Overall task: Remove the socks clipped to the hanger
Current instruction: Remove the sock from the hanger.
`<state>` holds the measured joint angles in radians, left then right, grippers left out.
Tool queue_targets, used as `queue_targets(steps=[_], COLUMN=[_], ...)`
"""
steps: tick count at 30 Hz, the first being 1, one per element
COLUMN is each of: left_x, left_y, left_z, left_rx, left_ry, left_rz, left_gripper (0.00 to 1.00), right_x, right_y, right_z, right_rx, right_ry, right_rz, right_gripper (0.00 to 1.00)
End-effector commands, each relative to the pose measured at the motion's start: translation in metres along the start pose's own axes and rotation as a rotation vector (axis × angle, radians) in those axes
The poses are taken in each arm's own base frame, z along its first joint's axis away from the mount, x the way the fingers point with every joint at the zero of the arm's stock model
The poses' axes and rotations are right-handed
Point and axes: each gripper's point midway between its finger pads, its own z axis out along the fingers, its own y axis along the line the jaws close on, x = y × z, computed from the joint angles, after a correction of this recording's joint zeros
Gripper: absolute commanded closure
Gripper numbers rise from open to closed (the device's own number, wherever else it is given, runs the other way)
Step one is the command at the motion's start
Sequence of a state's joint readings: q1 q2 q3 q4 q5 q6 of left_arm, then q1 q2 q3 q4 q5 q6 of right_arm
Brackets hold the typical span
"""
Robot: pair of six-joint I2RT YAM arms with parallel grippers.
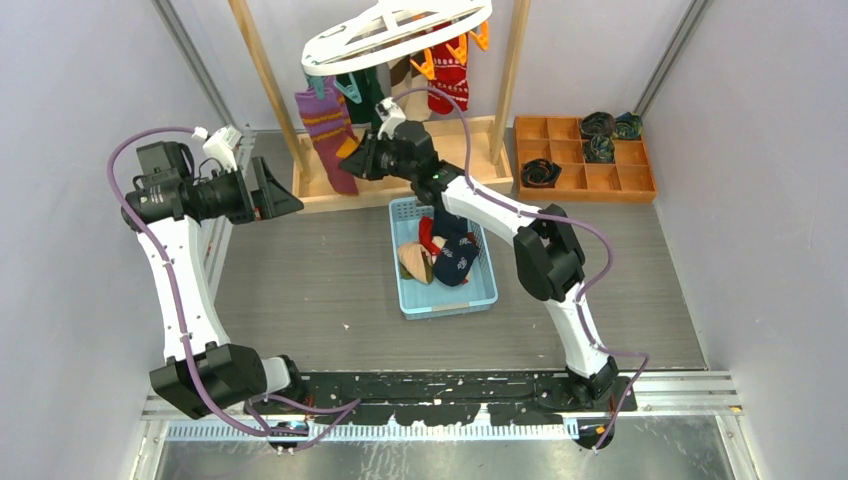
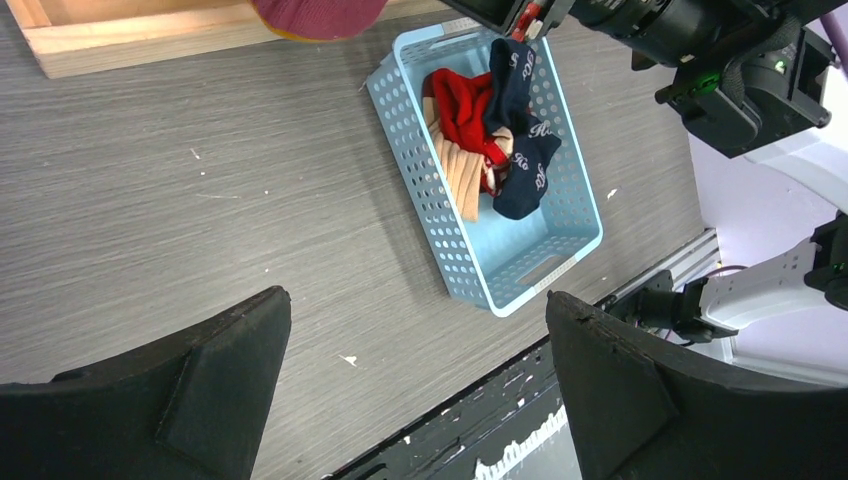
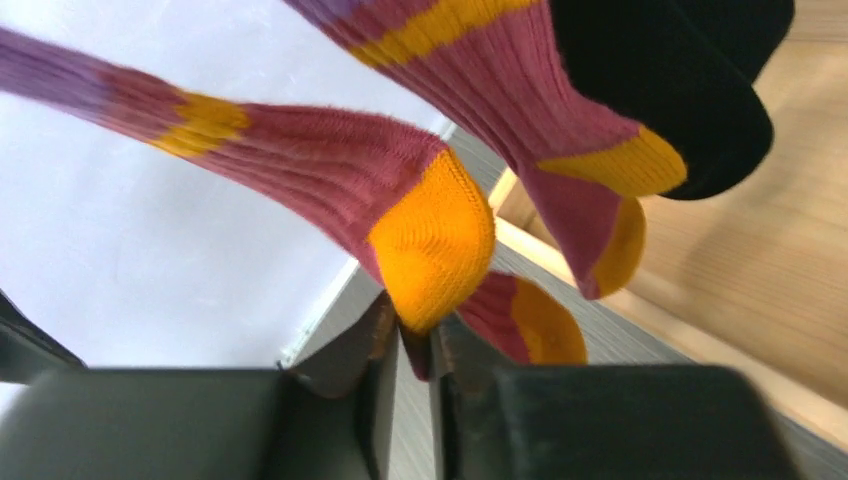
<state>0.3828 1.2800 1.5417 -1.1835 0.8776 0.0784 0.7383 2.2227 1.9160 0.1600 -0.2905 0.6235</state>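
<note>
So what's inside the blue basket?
A red sock, a navy sock with white marks and a beige sock lie piled in the blue basket. Anything beneath the pile is hidden.

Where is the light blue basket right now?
In the top view, the light blue basket sits mid-table, just in front of the wooden rack's base, partly under the right arm, with a few socks inside.

This is a robotics lab test cell: plain pale panel walls (image 1: pixel 70 250) box in a grey wood-grain bench (image 1: pixel 300 290). Two white-and-black robot arms (image 1: pixel 185 290) are bolted along its near edge.
</note>
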Motion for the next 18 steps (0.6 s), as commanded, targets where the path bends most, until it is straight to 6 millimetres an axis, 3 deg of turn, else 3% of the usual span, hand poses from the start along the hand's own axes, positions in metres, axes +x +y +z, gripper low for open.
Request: queue_targets(steps=[1, 2, 8, 18], left_x=[-0.007, -0.006, -0.001, 0.005], left_y=[-0.010, -0.011, -0.025, -0.073], left_z=[-0.009, -0.010, -0.011, -0.010], left_rx=[0.018, 0.019, 0.090, 0.229], left_ry=[-0.031, -0.030, -0.029, -0.043], left_rz=[0.048, 0.051, 0.052, 0.097], left_gripper=[0.00, 0.00, 0.00, 0.00], right_x=[-0.055, -0.057, -0.064, -0.030], right_y=[0.060, 0.062, 0.088, 0.104], right_z=[-0.016, -0.022, -0.074, -0.173], right_rx=[-0.139, -0.136, -0.148, -0.143], right_ry=[-0.128, -0.128, -0.138, -0.092], right_rz=[0.000, 0.000, -0.008, 0.011], right_gripper=[0.93, 0.98, 0.99, 0.99])
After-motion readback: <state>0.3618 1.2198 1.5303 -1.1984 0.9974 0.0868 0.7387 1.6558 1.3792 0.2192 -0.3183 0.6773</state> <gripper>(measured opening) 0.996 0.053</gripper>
